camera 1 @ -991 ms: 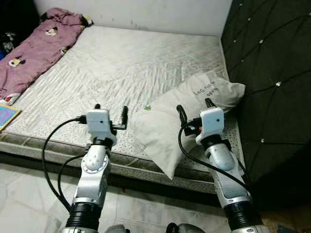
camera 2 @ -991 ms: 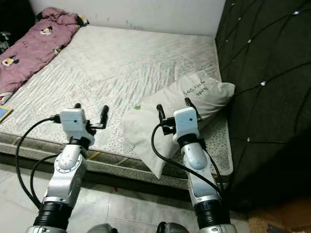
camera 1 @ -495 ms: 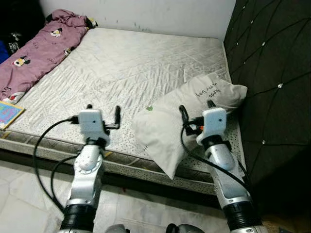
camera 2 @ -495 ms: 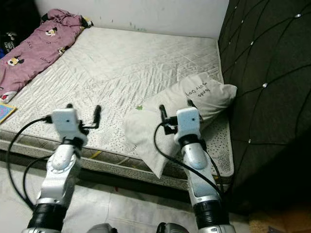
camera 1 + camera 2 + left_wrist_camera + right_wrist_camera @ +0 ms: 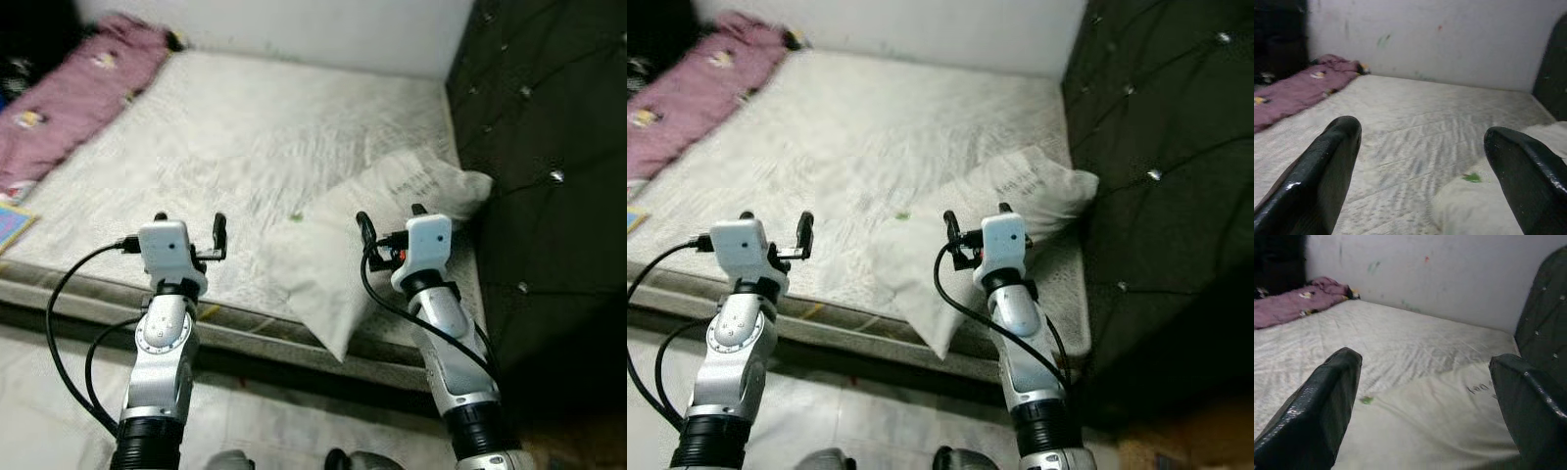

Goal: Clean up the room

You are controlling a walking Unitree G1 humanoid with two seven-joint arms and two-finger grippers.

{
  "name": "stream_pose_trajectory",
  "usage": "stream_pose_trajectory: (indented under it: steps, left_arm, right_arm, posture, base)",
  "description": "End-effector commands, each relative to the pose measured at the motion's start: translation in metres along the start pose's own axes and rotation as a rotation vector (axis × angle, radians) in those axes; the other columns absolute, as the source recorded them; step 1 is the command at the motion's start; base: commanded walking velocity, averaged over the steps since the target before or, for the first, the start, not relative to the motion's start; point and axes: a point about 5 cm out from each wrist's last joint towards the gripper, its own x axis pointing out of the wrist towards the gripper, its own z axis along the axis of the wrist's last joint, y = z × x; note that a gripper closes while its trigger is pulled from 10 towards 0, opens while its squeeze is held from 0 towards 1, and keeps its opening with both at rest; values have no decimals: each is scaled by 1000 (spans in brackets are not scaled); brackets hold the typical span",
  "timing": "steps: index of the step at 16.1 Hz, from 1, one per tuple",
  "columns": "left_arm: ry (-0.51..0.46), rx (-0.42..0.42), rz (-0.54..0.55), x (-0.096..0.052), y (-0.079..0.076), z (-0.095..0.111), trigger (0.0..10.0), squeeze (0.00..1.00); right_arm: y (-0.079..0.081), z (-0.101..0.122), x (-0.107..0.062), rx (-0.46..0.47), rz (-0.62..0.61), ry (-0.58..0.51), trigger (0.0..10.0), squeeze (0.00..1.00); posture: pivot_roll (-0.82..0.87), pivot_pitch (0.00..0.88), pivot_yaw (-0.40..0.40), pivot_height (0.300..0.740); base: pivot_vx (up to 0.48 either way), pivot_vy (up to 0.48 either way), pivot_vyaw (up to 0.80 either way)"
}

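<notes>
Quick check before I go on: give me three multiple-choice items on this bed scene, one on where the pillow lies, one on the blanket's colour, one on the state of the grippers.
1. Where does the pillow lie on the mattress?
A. by the dark headboard, its corner over the near edge
B. at the far wall
C. on the floor

2. What colour is the blanket?
A. green
B. purple-pink
C. black

3. How are the left gripper and right gripper?
A. both shut on the pillow
B. left shut, right open
C. both open, holding nothing

Answers: 1 A, the pillow sits next to the headboard and overhangs the edge. 2 B, it is purple-pink with small prints. 3 C, the wrist views show spread fingers with nothing between.
</notes>
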Motion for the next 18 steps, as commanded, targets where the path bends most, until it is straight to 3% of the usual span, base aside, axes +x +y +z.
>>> stream_pose_trajectory:
  steps: [1, 9, 14, 18]
  left_arm:
    - [3, -7, -2, 0, -2, 1, 10000, 0]
    - [16, -20, -18, -3, -8, 0, 10000, 0]
    - [20, -20, -25, -4, -10, 1, 10000, 0]
    - [-3, -27, -59, -5, -14, 3, 10000, 0]
  right_arm:
    - [-2, 0, -1, 8, -2, 10, 10000, 0]
    - [-2, 5, -1, -21, 11, -8, 10000, 0]
    - [-3, 1, 0, 12, -12, 14, 10000, 0]
    - [-3, 2, -1, 6, -7, 12, 10000, 0]
  posture:
    - [40, 0, -60, 740]
    - [41, 0, -53, 740]
    - [47, 0, -55, 740]
    - [41, 0, -57, 740]
  base:
    - [0, 0, -800]
    - [0, 0, 0]
    - [0, 0, 0]
    - [66, 0, -584]
